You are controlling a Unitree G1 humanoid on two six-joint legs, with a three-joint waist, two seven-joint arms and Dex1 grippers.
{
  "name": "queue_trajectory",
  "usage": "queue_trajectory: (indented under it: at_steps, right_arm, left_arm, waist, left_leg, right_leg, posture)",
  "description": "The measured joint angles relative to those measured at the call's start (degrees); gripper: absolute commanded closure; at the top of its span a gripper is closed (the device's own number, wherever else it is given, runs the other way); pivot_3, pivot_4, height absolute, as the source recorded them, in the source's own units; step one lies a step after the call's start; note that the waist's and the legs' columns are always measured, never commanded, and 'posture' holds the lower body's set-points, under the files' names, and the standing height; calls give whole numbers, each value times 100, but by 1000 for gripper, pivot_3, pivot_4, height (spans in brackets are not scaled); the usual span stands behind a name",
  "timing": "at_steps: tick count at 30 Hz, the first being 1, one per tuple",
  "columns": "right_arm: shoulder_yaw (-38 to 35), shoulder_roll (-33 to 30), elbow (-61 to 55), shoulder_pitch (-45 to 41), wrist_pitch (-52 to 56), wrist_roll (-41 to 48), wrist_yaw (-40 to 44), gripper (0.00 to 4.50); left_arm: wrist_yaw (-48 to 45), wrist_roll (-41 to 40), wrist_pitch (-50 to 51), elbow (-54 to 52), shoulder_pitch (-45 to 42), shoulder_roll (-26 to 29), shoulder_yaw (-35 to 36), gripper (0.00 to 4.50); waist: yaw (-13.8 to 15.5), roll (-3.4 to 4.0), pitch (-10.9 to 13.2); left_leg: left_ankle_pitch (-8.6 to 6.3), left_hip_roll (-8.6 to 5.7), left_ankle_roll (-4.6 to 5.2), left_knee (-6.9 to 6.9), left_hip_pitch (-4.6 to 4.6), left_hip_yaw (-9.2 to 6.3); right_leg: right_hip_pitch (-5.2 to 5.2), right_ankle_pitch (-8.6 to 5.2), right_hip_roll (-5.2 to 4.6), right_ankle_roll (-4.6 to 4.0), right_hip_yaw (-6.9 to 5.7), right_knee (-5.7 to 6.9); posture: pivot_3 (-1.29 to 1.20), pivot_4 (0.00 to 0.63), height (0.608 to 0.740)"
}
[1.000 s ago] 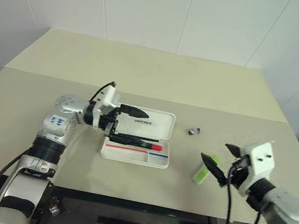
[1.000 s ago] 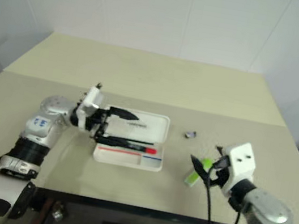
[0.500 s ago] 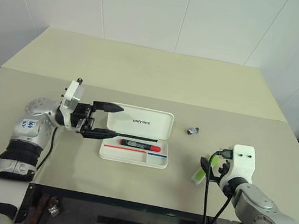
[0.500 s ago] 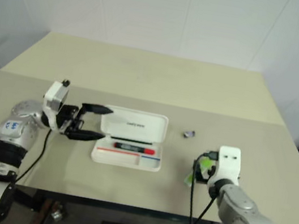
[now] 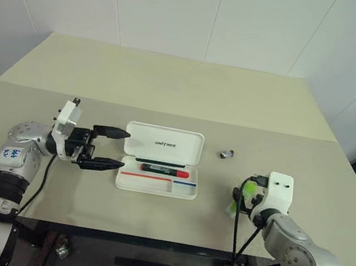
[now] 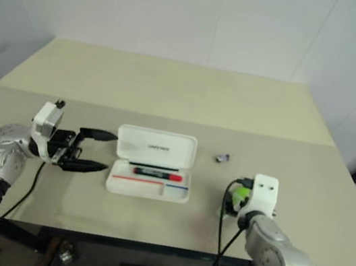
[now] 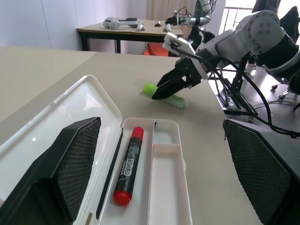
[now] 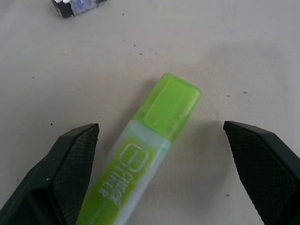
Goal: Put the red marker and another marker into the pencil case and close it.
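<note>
On the beige table [image 5: 171, 91], near its front edge, the white pencil case [image 5: 161, 159] lies open, its lid folded flat behind the tray and bearing small dark lettering. The red marker [image 5: 165, 170] rests inside the tray along the hinge side, red end toward the robot's right; red and blue stripes run along the tray's divider in front of it.

Just to the left of the case, the left gripper [image 5: 112, 148] points level toward it with its two black fingers spread wide and nothing between them — close to the case's short end but apart from it.

Well to the right of the case, the light-green highlighter [image 8: 143, 149] lies flat on the table. The right gripper [image 7: 165, 86] hangs over it, fingers wide apart on either side of the barrel — neither pad touches it in the right wrist view.

Between the case and the highlighter, a little farther back, sits a small dark object [image 5: 227, 154].
</note>
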Motion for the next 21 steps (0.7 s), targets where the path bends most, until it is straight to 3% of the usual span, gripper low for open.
queue_trajectory:
  at_steps: [5, 16, 21]
  right_arm:
    - [78, 58, 212, -139, -35, -260, -66, 0]
    - [224, 171, 255, -183, -14, -478, -56, 3387]
    - [377, -128, 241, -99, -93, -507, 87, 3402]
  left_arm:
    - [0, 0, -12, -1, 2, -102, 17, 28]
    - [0, 7, -11, -46, 22, -258, 109, 0]
    - [0, 17, -11, -45, 20, -330, 122, 0]
  waist:
    - [-4, -14, -8]
    - [51, -28, -18]
    - [74, -29, -18]
  left_leg:
    - [0, 0, 0, 9, 2, 3]
    - [3, -18, 4, 8, 5, -28]
    - [2, -28, 7, 1, 2, -65]
  right_leg:
    - [6, 2, -2, 2, 1, 1]
    - [29, 4, -68, 3, -13, -22]
    - [44, 10, -84, 14, -28, -55]
  posture:
    - [0, 150, 740]
    - [0, 150, 740]
    - [0, 150, 740]
